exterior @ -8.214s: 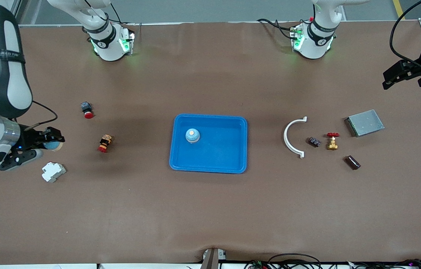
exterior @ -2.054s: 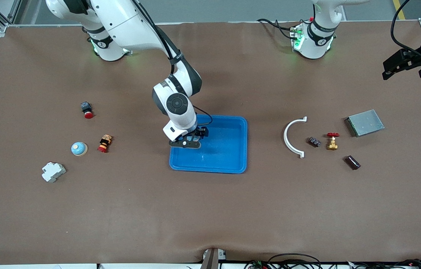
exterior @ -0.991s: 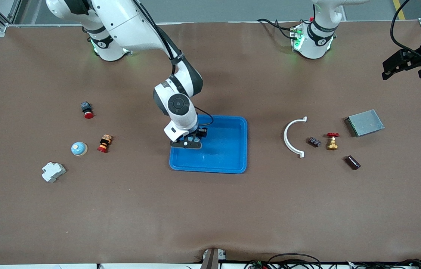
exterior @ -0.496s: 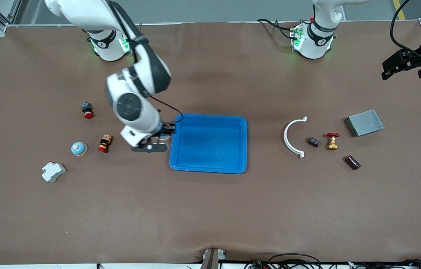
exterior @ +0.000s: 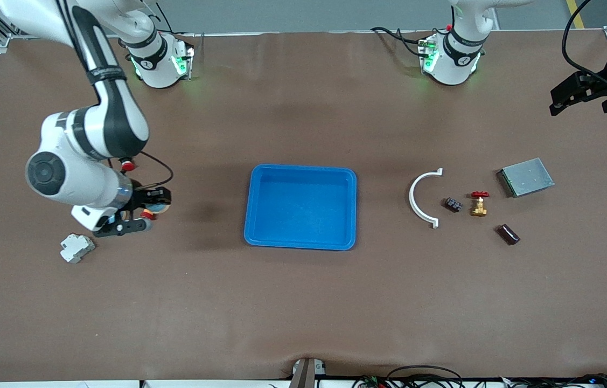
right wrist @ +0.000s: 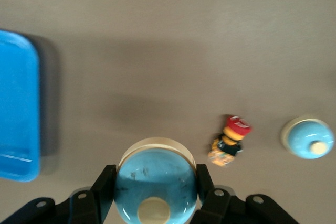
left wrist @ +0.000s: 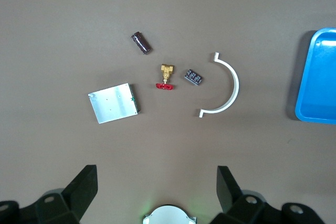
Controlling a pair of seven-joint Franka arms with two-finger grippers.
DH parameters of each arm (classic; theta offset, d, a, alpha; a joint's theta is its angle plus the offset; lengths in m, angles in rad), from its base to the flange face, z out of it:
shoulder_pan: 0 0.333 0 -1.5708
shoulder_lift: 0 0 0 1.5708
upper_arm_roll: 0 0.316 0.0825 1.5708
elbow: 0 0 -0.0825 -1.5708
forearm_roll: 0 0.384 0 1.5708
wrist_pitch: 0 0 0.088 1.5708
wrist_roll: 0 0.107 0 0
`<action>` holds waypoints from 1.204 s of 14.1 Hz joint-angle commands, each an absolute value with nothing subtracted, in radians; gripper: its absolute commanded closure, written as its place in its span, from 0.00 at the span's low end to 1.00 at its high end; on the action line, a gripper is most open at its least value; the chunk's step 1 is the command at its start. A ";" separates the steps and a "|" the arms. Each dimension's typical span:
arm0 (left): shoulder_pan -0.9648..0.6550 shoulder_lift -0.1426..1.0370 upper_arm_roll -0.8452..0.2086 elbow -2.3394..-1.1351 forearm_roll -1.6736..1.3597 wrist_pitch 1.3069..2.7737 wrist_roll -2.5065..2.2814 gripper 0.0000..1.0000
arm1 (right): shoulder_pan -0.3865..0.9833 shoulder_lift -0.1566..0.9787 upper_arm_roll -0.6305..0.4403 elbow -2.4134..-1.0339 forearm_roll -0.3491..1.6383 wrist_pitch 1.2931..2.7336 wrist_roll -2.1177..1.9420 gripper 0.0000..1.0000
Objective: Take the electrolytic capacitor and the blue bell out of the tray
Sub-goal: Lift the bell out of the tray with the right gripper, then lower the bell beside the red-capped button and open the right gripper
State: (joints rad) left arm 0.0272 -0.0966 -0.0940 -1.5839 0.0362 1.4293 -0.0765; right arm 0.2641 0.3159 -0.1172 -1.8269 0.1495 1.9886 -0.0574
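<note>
My right gripper [exterior: 153, 206] is shut on a blue bell [right wrist: 155, 178] with a cream button and rim, and holds it over the table close to a red-and-yellow push button [right wrist: 229, 140]. A second blue bell [right wrist: 308, 138] sits on the table past that button; the right arm hides it in the front view. The capacitor [exterior: 507, 234], a dark brown cylinder, lies toward the left arm's end and also shows in the left wrist view as the capacitor [left wrist: 141, 43]. My left gripper [left wrist: 156, 192] hangs open and empty high over that end.
The blue tray [exterior: 301, 240] at mid-table holds nothing. Near the capacitor lie a white curved clip [exterior: 423, 198], a small black part [exterior: 453, 204], a brass valve [exterior: 479, 205] and a grey metal box [exterior: 525, 177]. A white breaker [exterior: 77, 248] lies near my right gripper.
My right gripper has lifted the bell out of the tray and carried it toward the right arm's end, to beside the push button. The left arm has stayed still.
</note>
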 commanded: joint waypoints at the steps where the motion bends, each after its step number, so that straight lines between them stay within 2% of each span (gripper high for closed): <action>1: 0.031 -0.097 -0.094 -1.585 0.014 1.433 -0.074 0.00 | 0.244 0.322 -0.098 -1.848 0.124 2.055 -0.058 0.99; 7: 0.031 -0.095 -0.094 -1.585 0.014 1.433 -0.074 0.00 | 0.241 0.422 -0.097 -1.870 0.135 2.190 -0.046 0.98; 11: 0.031 -0.095 -0.094 -1.586 0.014 1.433 -0.074 0.00 | 0.258 0.445 -0.091 -1.956 0.141 2.341 -0.040 0.98; 17: 0.032 -0.095 -0.094 -1.591 0.015 1.433 -0.074 0.00 | 0.296 0.503 -0.091 -1.957 0.192 2.393 -0.025 0.97</action>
